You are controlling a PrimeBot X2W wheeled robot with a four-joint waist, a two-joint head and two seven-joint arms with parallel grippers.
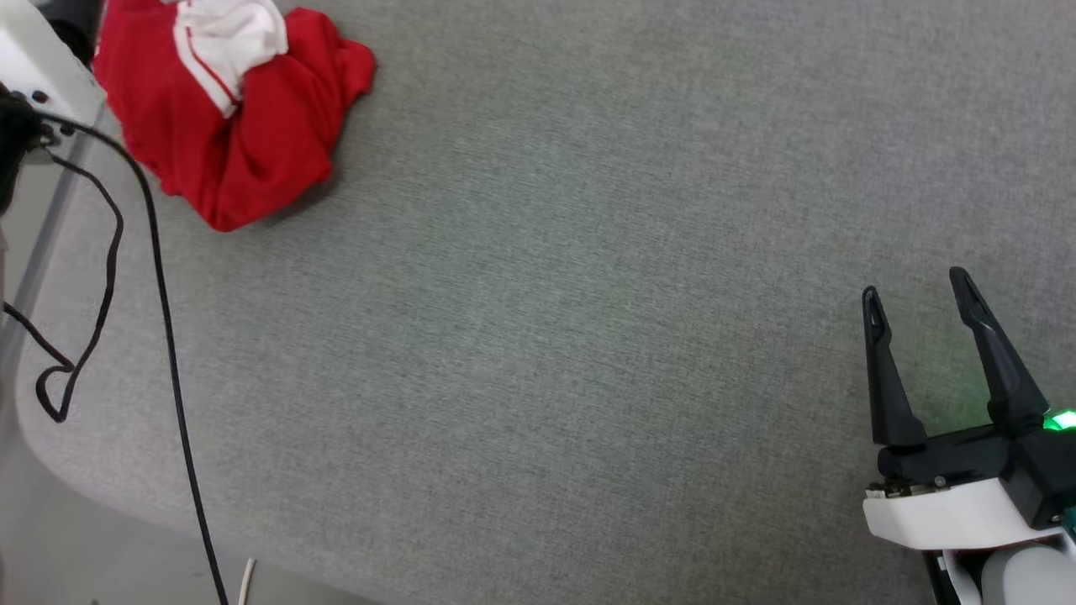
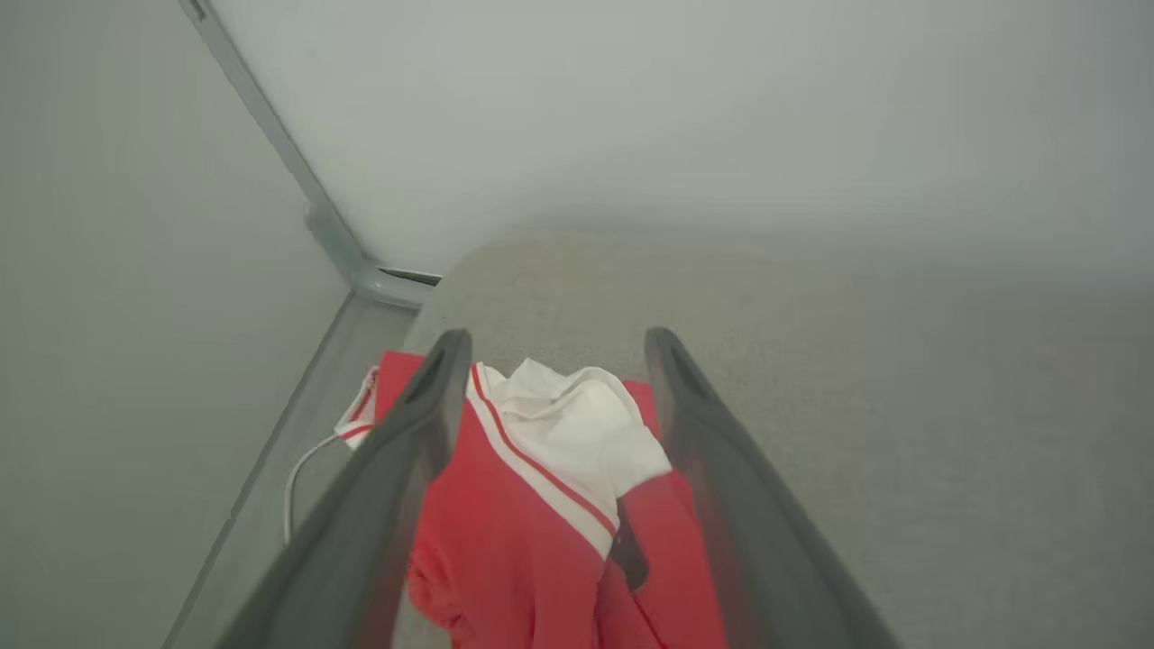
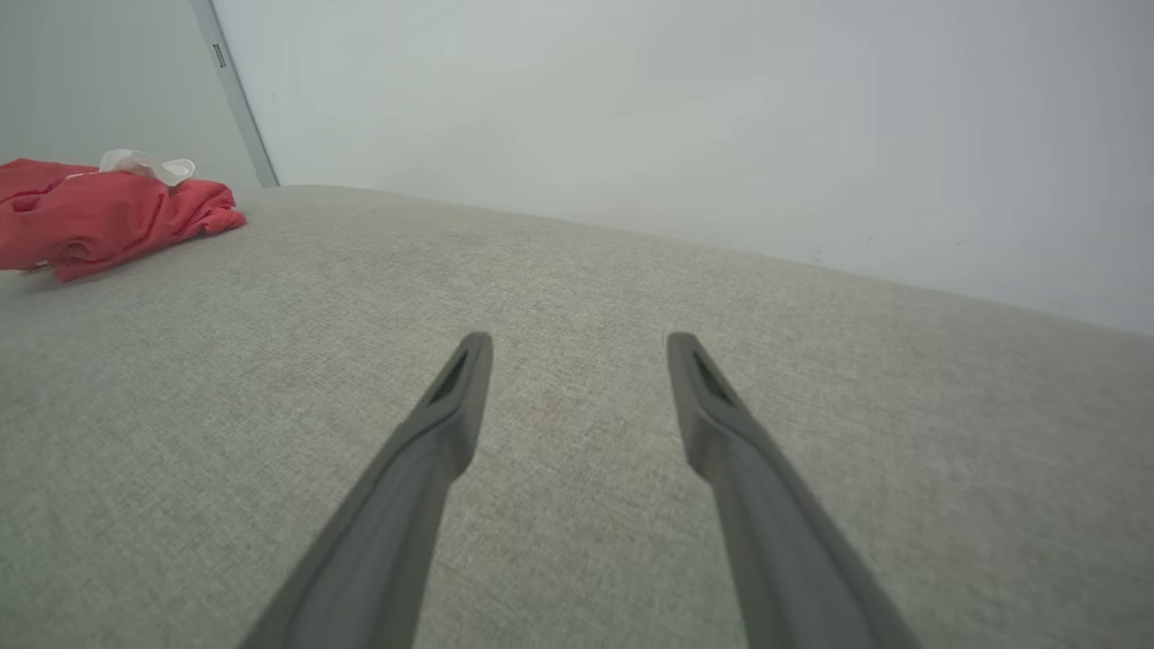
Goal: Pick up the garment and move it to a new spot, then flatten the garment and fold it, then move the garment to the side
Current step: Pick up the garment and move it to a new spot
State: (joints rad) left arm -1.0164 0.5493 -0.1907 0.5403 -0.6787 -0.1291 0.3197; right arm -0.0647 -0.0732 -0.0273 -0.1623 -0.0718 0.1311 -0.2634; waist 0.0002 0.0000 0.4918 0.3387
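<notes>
Closest to you, the right gripper (image 1: 915, 286) hovers over the near right part of the surface (image 1: 588, 336), its two dark fingers spread wide with nothing between them. A green light (image 1: 1061, 420) glows at its base. The surface is a grey woven fabric pad, flat and slightly mottled, with a rounded corner at your near left. A black cable (image 1: 164, 319) loops down across that corner, and the end of a white cable (image 1: 245, 584) shows on the smooth pale floor just off the pad's edge.

Further out on your left, the garment (image 1: 252, 126) lies crumpled in a heap near the pad's far left edge, mostly red, with a white sleeve and its striped trim bunched on top. The left gripper (image 2: 556, 335) is above it, fingers wide apart, the cloth showing between and under them; you cannot tell whether they touch it. A pale arm housing (image 1: 34, 67) sits just beside the heap.

Beyond the pad stand plain pale walls (image 3: 631, 108), joined by a grey corner strip (image 3: 236, 99). A small dark mark on that strip is too small to read.
</notes>
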